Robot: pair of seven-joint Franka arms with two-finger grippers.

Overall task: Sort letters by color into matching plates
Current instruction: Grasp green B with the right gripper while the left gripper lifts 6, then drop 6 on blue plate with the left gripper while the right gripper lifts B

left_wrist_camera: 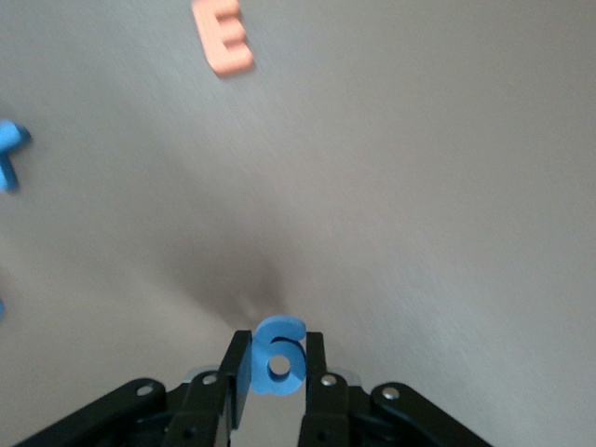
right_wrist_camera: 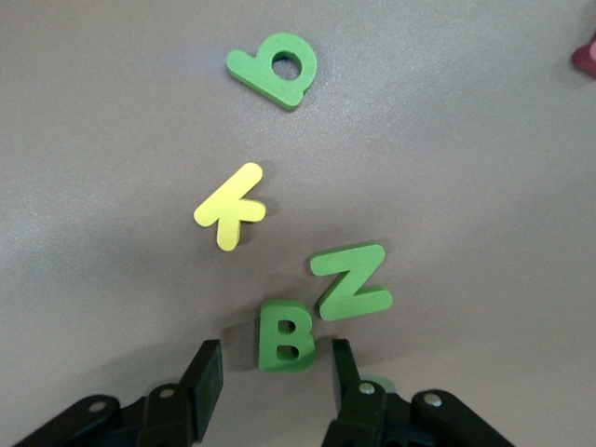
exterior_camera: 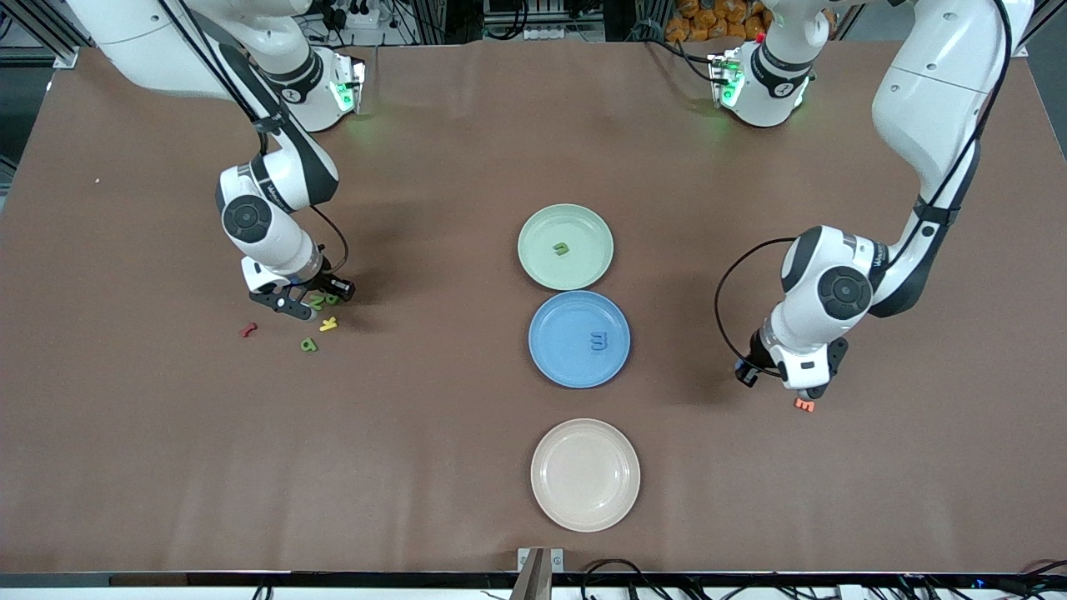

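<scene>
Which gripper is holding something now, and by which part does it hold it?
The left gripper holds a blue 6, pinched by its side edges. The right gripper holds nothing yet; its open fingers straddle a green B.

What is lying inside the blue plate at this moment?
The blue plate holds one blue letter, lying flat toward the left arm's end. Nothing covers the plate, so its whole inside shows.

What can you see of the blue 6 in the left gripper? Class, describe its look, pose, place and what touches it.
The blue 6 is a small, flat, foam-like digit in bright blue with a round hole in its loop. It is held flat, face up, clamped between the black fingers of the left gripper, which is shut on it at the left arm's end of the table. Only the fingers touch it, one on each side edge.
</scene>
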